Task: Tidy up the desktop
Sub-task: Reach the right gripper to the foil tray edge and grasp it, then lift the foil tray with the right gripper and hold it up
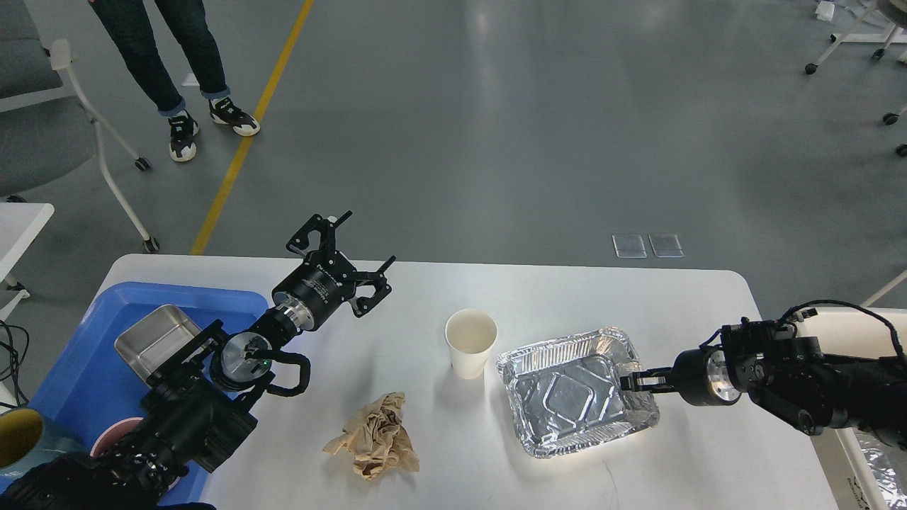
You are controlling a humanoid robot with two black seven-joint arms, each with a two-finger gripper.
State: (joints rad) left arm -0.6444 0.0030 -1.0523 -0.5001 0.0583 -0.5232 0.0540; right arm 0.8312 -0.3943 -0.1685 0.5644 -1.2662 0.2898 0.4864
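Note:
The white desktop [567,290] holds a white paper cup [470,343] standing upright, a crumpled brown paper [375,435] and an empty foil tray [577,400]. My left gripper [368,237] is open and empty, raised over the desktop's back left, left of the cup. My right gripper [632,382] comes in from the right, with its fingers closed on the foil tray's right rim.
A blue tray [85,368] at the left holds a metal tin [157,338], a pink cup [110,440] and a yellow-lined cup [21,435]. An off-white bin [847,446] stands at the right edge. A person [181,64] stands on the floor beyond.

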